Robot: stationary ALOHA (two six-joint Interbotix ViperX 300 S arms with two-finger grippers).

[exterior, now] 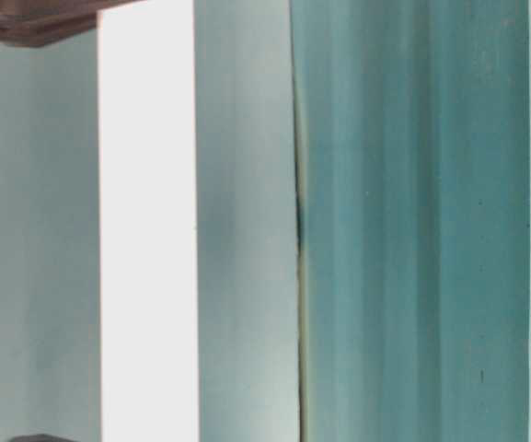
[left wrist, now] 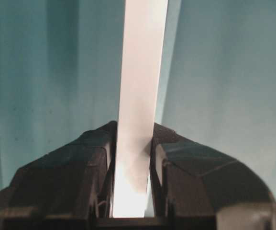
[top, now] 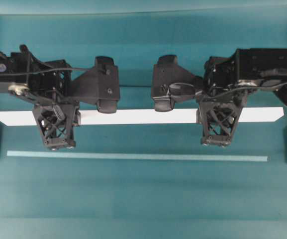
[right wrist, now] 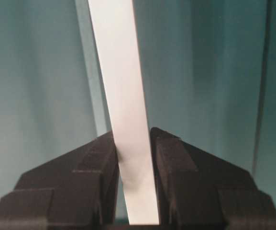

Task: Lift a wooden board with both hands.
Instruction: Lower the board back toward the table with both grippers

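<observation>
A teal cloth covers the bench (top: pixel 143 199), lying in soft lengthwise folds, and a thin pale teal tape line (top: pixel 137 156) runs across it. Just beyond that line, on the side toward the arm bodies and parallel to it, is the wooden board (top: pixel 138 116): a long, narrow white plank with bevelled ends that spans most of the overhead view.

The left hand (top: pixel 56 130) crosses the board near its left end, its lattice-framed fingers reaching over the plank toward the tape line. In the left wrist view the board (left wrist: pixel 140 96) passes straight between the two black fingers (left wrist: pixel 75 177), which press against both its long edges, so this hand is clenched on the board. The right hand (top: pixel 216 128) crosses the board toward its right end in the same manner. In the right wrist view the board (right wrist: pixel 121 96) runs between that hand's fingers (right wrist: pixel 181 177), both touching its edges, so it too is grasping the plank.

The board lies level and parallel to the tape line. From these views I cannot tell whether it rests on the cloth or hangs just clear of it. In the table-level view the board (exterior: pixel 147 239) shows as a bright white band against the pale backdrop beside the cloth's edge.
</observation>
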